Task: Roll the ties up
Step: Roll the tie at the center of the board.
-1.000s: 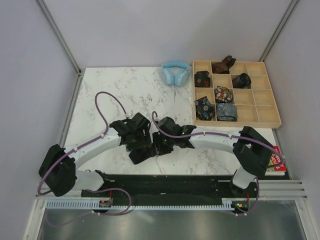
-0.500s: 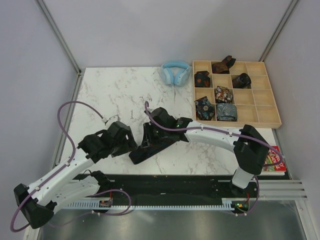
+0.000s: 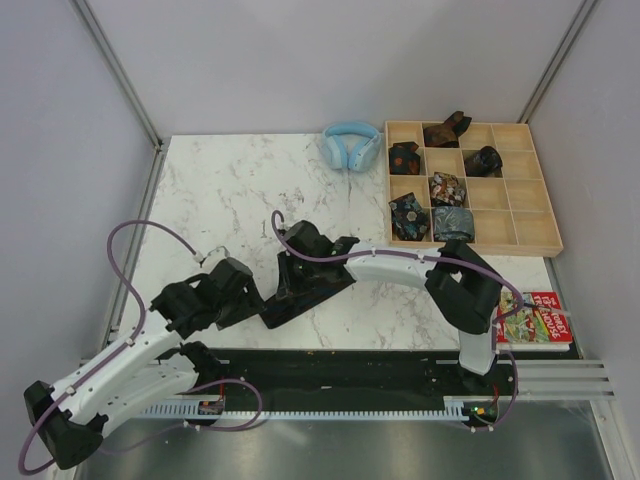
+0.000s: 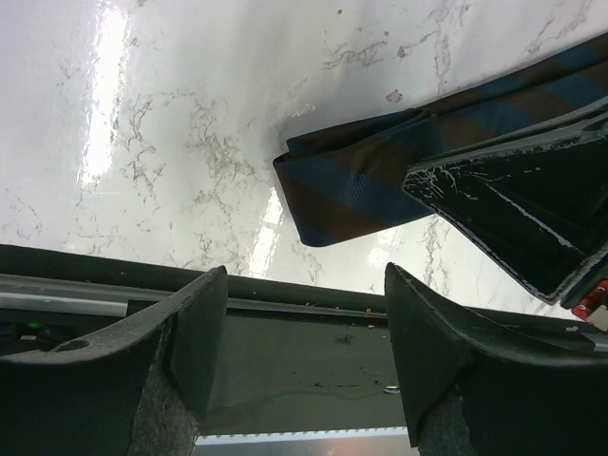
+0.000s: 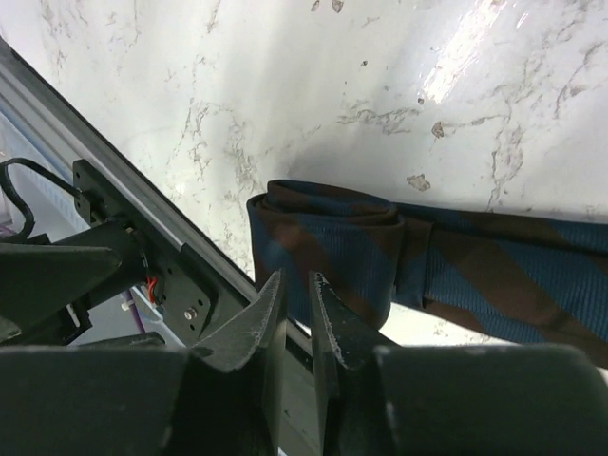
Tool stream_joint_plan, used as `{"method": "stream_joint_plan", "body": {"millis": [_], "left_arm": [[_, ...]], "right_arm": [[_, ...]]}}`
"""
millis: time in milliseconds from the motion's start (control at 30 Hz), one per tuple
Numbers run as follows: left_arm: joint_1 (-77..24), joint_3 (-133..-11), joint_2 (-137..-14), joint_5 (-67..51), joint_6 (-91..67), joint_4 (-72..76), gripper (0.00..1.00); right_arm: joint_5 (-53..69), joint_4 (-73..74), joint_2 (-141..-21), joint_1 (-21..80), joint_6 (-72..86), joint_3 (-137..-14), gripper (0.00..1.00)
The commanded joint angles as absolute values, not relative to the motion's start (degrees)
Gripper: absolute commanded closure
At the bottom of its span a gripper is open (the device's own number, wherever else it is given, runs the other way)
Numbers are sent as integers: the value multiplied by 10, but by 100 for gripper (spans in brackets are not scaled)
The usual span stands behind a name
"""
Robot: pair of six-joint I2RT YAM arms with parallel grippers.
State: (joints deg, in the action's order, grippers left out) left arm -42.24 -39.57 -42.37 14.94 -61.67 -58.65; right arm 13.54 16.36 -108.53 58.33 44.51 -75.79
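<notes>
A striped tie lies flat on the marble tabletop, close to its front edge and running slantwise. Its cloth is dark, with broad diagonal bands of blue and brown. One end is doubled back on itself into a short, flat fold, perhaps the first turn of a roll, though the layers are hard to count. The rest stretches away unrolled. Well apart from it, six rolled ties sit in a wooden tray, one to a compartment. They are small dark bundles patterned in brown, orange and blue.
</notes>
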Motion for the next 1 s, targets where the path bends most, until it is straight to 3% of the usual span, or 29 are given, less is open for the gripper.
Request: {"method": "stream_joint_plan", "body": {"millis": [0,433,967], "left_arm": [[-425,-394,-434,162,-635,-571,27],[-425,-316,-436,149,-630,-474,32],[-425,-250,-456,175,-626,-352,34]], "right_arm": [[143,122,-1100,581,440,-743,78],[149,84,-1090,558,441,-664,78],[167,78,-1105,545,438,-671,78]]}}
